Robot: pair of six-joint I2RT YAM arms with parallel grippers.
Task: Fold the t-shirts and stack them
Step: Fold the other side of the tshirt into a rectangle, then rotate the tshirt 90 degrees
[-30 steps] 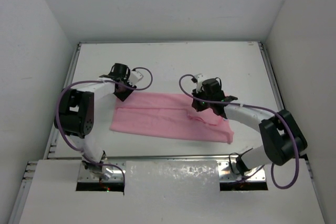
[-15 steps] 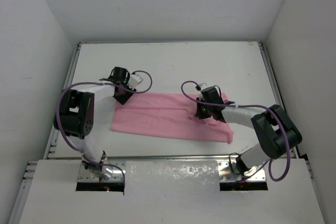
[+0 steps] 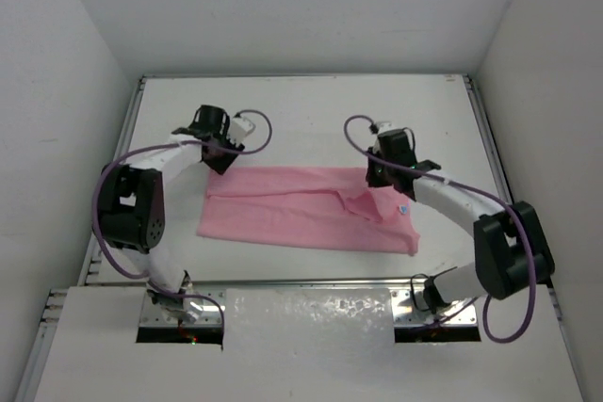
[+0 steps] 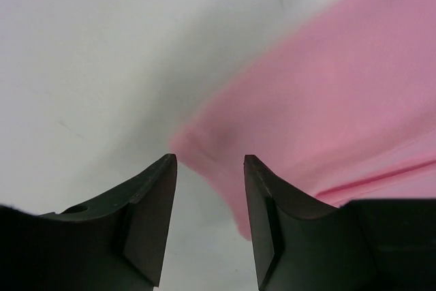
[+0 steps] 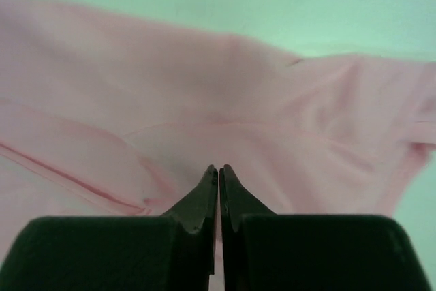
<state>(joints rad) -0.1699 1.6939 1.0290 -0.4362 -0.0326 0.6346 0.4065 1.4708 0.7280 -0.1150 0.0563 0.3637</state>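
The pink t-shirt [image 3: 301,214] lies flat on the white table [image 3: 311,120] as a long folded band, with a loose flap and a small label near its right end. My left gripper [image 3: 219,159] stands open at the shirt's far left corner. In the left wrist view that corner [image 4: 211,144] lies just ahead of the open left gripper [image 4: 208,163], and nothing is pinched. My right gripper [image 3: 375,176] hovers over the shirt's far edge on the right side. In the right wrist view the right gripper [image 5: 219,170] is shut, with rumpled pink cloth [image 5: 272,120] beneath and no cloth visibly between its fingers.
White walls enclose the table on the left, back and right. A metal rail [image 3: 485,138] runs along the right edge and another along the left [image 3: 122,157]. A white cover [image 3: 311,322] spans the near edge between the two arm bases.
The right gripper dipped onto the shirt's right part, then moved back and right to its far edge, staying shut. The left gripper rose slightly at the corner.
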